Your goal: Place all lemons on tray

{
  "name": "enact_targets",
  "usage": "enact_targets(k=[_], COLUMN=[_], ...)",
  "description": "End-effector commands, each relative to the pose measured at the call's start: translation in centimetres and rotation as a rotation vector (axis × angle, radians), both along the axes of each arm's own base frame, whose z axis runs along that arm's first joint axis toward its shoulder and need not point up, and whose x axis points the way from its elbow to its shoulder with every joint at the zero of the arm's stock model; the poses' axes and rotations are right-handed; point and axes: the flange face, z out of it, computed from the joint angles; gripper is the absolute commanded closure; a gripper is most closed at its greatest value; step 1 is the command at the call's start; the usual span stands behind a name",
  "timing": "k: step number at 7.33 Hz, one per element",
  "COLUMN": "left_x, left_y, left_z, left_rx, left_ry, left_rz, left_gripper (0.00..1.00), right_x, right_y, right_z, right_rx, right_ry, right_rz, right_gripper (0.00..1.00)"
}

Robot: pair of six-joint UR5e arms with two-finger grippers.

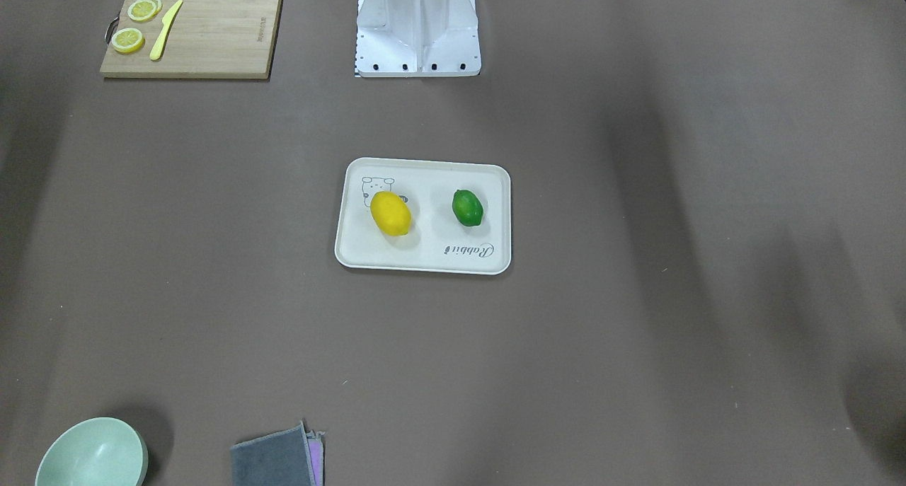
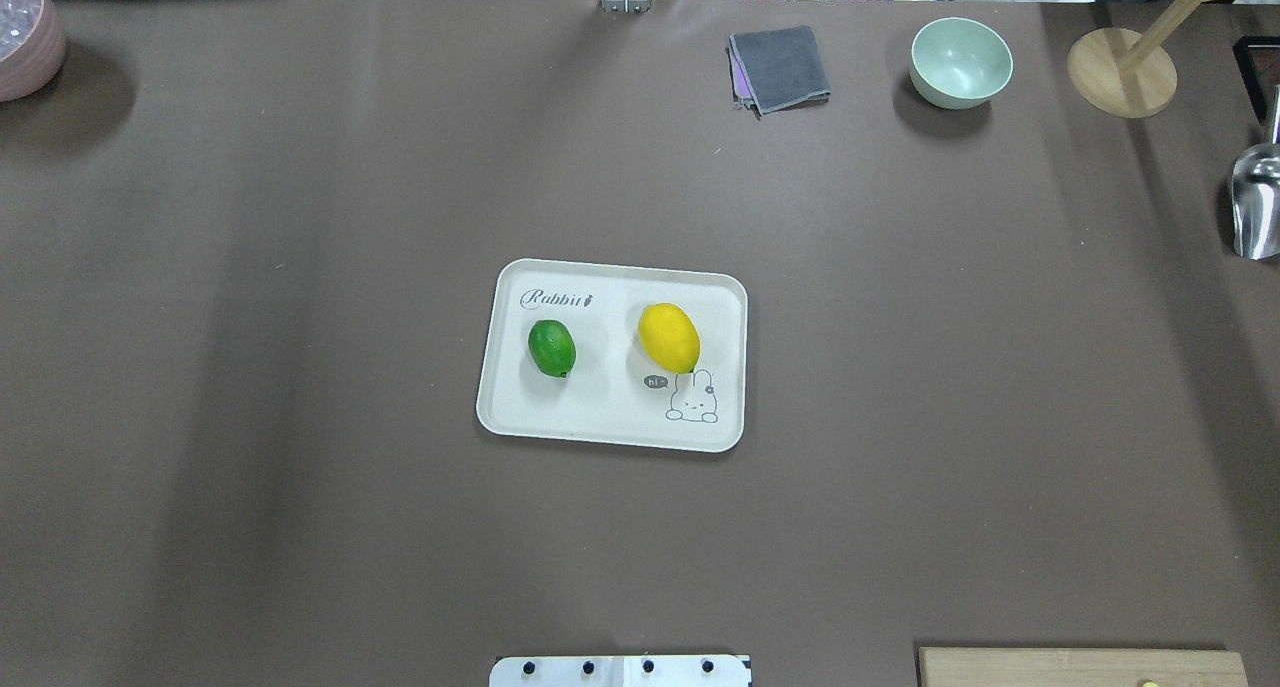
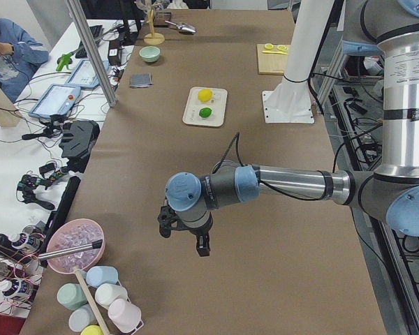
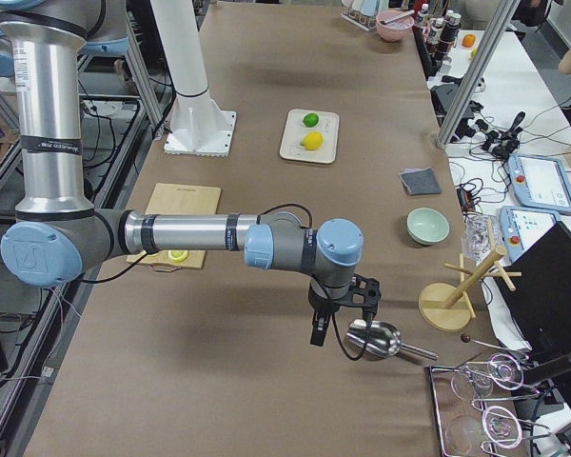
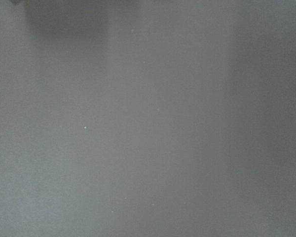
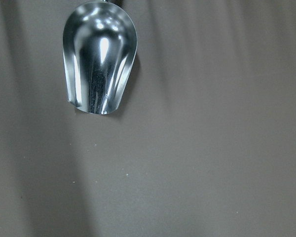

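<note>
The cream-white tray point(image 2: 612, 437) lies in the middle of the table, also seen in the front view point(image 1: 425, 263). The yellow lemon point(image 2: 669, 337) point(image 1: 391, 213) and the green lemon point(image 2: 551, 347) point(image 1: 468, 207) both lie on it, apart from each other. My left gripper point(image 3: 185, 237) hangs over bare table far from the tray, near the table's left end. My right gripper point(image 4: 341, 324) hangs near the right end, next to a metal scoop point(image 4: 376, 340). Both grippers show only in the side views, and both are open.
A wooden cutting board point(image 1: 191, 33) with lemon slices and a yellow knife point(image 1: 165, 30) is by the robot base. A green bowl point(image 2: 960, 62), a folded grey cloth point(image 2: 780, 67), a wooden rack point(image 2: 1120, 72) and a pink bowl point(image 2: 25, 42) stand along the far edge.
</note>
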Motion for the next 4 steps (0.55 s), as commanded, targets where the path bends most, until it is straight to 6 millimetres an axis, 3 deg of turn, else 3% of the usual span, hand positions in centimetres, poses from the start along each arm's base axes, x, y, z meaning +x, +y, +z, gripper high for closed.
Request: enact_targets(k=[1,4], left_x=[-0.2,-0.7], left_y=[-0.2,-0.6], left_z=[2.1,0.9], left_rx=[-0.003,-0.013], left_ry=[-0.041,-0.098], left_rz=[-0.004,-0.024], left_gripper=[0.02,0.02], right_x=[0.0,0.1], right_y=[0.0,0.0], right_z=[0.0,0.0], right_rx=[-0.002,-0.001], right_ry=[0.000,0.000], right_rz=[0.000,0.003], right_gripper=[0.00,0.00])
